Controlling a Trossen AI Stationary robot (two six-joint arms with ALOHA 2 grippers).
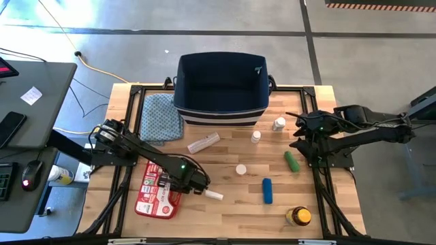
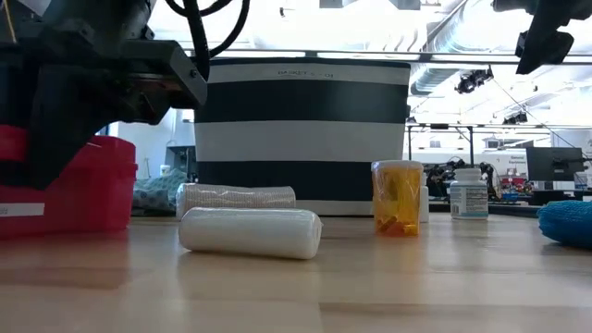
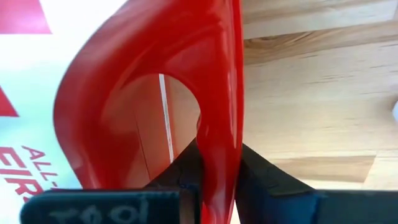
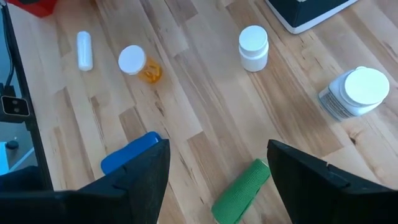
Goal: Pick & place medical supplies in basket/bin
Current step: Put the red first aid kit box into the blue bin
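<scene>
I have the left pincer (image 1: 199, 184) low over the near-left part of the surface (image 1: 231, 211), and my left wrist camera shows its two dark fingers (image 3: 186, 171) clenched on the thin red handle loop of the first-aid kit (image 1: 155, 194); the kit lies flat on the wood, just beside a small white tube (image 1: 214, 195); the right pincer (image 1: 297, 136) hangs above the right side with its fingers spread wide and nothing between them; under it I see the green cylinder (image 4: 241, 190), the blue cylinder (image 4: 129, 152), and two white bottles (image 4: 254, 47) standing near the bin; the navy bin (image 1: 221, 87) sits at the far middle of the surface, with the patterned cloth (image 1: 160, 116) against its left side; the yellow-capped amber bottle (image 1: 298, 216) lies at the near right corner.
</scene>
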